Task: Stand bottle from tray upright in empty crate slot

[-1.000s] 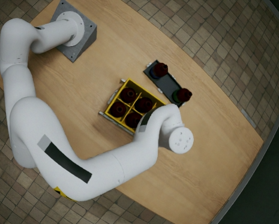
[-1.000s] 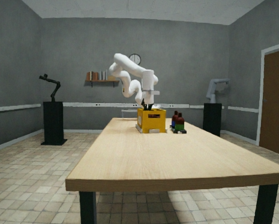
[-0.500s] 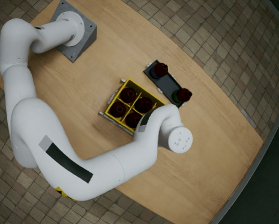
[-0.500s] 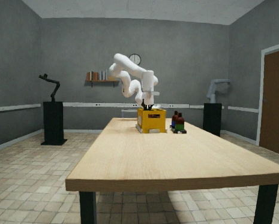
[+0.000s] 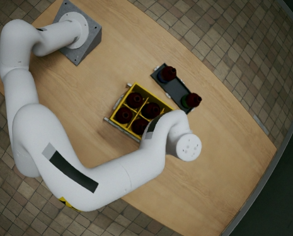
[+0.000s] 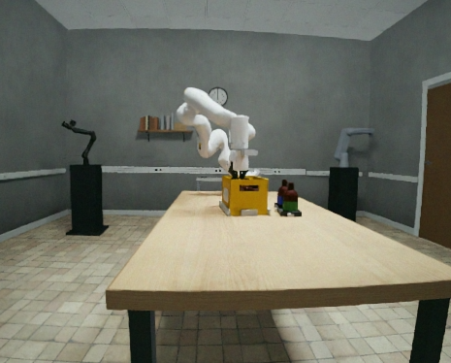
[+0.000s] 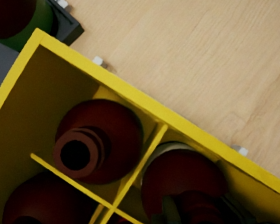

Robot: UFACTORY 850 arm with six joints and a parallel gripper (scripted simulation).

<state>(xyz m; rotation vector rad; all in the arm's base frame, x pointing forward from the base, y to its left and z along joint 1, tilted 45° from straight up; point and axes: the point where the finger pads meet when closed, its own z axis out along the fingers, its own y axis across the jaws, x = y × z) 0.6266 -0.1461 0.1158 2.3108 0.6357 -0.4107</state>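
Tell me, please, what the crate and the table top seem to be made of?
Crate: likely moulded plastic; uniform bright yellow, matte, thin smooth dividers. Table top: seemingly light wood or wood veneer; visible grain streaks, satin sheen.

Arm (image 5: 52,158) bends across the table (image 5: 210,177) from its grey base (image 5: 94,38); wrist (image 5: 178,135) sits over the crate (image 5: 132,86) corner. Four dark bottle tops show in the crate. Tray (image 5: 175,88) just beside it carries two bottles (image 5: 168,73), one at each end.
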